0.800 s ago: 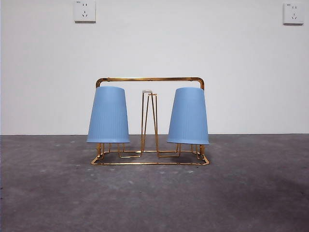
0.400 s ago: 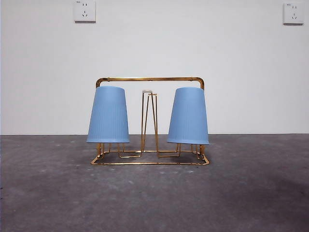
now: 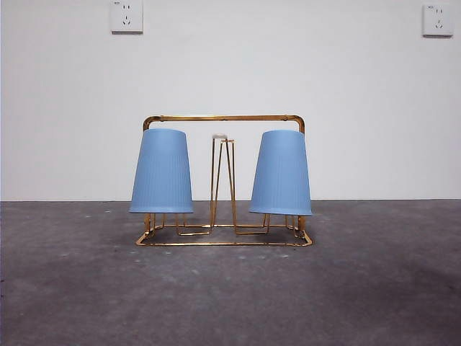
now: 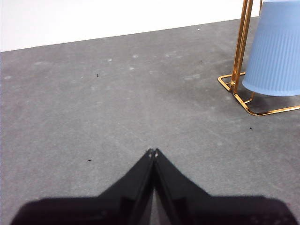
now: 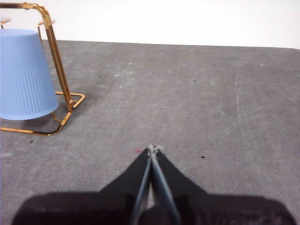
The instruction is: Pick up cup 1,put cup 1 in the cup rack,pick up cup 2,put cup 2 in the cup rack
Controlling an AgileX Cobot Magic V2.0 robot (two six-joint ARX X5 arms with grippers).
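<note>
Both blue cups hang mouth-down on the gold wire cup rack (image 3: 223,180); both claws sit clear of it, pressed closed and holding nothing

Front view: rack stands mid-bench on the grey bench (image 3: 230,295), arched top bar across. Left blue cup (image 3: 162,171) and right blue cup (image 3: 281,173) are each inverted over a peg at either end, rims just above the base frame. The bare centre hairpin peg (image 3: 223,180) with pale tip stands between them. Two wall sockets (image 3: 127,16) on the white wall behind. Left claw (image 4: 153,152) hovers low over open bench, jaw tips meeting, rack end and a cup off to one side, well apart. Right claw (image 5: 153,149) likewise: tips together, empty, the rack's other end and cup well apart
</note>
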